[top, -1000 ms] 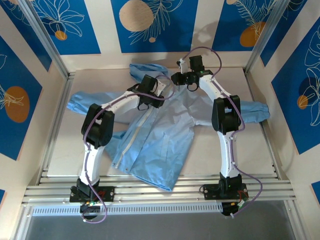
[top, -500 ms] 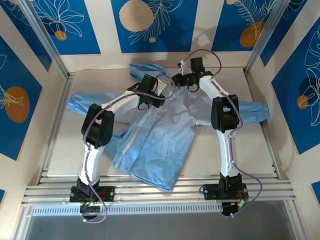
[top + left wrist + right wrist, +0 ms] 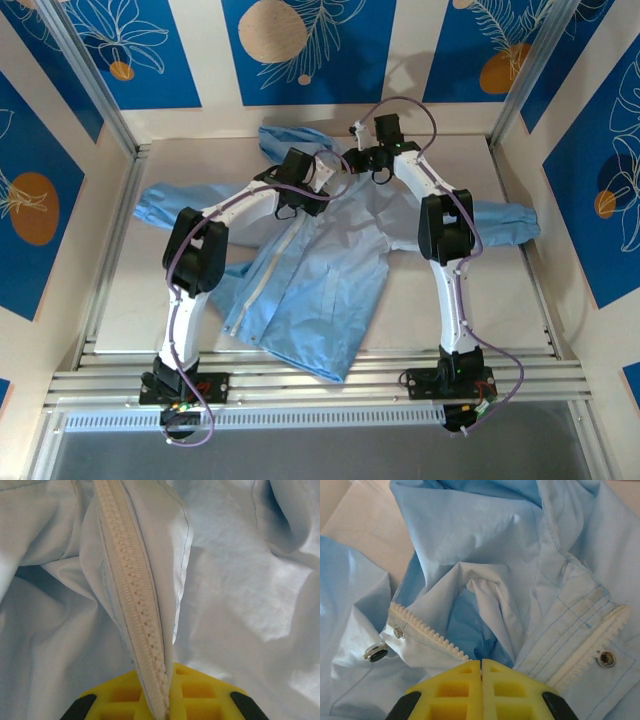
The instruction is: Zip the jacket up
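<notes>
Lying spread across the centre of the top view, the thin, creased light-blue jacket (image 3: 330,270) carries a ridged whitish zipper strip (image 3: 137,590). The left gripper (image 3: 167,707) pinches that strip between yellow lattice pads (image 3: 200,700). The right gripper (image 3: 481,677), its pads pressed together, is closed where the zipper's two toothed edges converge. Since the earlier frame the right gripper has barely moved, while the left gripper is unmoved.

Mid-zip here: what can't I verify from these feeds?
Left wrist view: the zipper strip runs into the left gripper at the bottom edge; any slider there is hidden by the pads.
Right wrist view: the right gripper is shut, but its fingers hide whether jacket fabric is pinched.
Top view: the left arm covers the zipper's upper end.
</notes>
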`<state>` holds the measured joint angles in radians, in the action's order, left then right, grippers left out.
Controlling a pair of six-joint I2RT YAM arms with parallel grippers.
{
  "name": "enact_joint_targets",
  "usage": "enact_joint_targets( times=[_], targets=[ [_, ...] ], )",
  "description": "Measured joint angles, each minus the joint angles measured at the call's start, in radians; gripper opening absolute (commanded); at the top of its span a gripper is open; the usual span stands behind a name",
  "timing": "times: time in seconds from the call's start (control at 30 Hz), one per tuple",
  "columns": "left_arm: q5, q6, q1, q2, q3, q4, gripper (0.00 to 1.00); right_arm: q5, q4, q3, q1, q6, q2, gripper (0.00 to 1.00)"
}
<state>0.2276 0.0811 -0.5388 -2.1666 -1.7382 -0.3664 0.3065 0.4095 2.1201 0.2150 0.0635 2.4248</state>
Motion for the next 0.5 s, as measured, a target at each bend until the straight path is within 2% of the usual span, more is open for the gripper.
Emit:
enact_joint_targets(
  times=[0.2,0.5],
  targets=[
    [-0.021,0.023,0.0,0.072,0.077,0.022,0.0,-0.057,0.011,-0.009,0.029,-0.047,-0.039,0.0],
    [-0.042,0.033,0.002,0.169,0.196,0.1,0.0,-0.066,0.053,0.002,0.047,-0.074,-0.063,0.0]
  ],
)
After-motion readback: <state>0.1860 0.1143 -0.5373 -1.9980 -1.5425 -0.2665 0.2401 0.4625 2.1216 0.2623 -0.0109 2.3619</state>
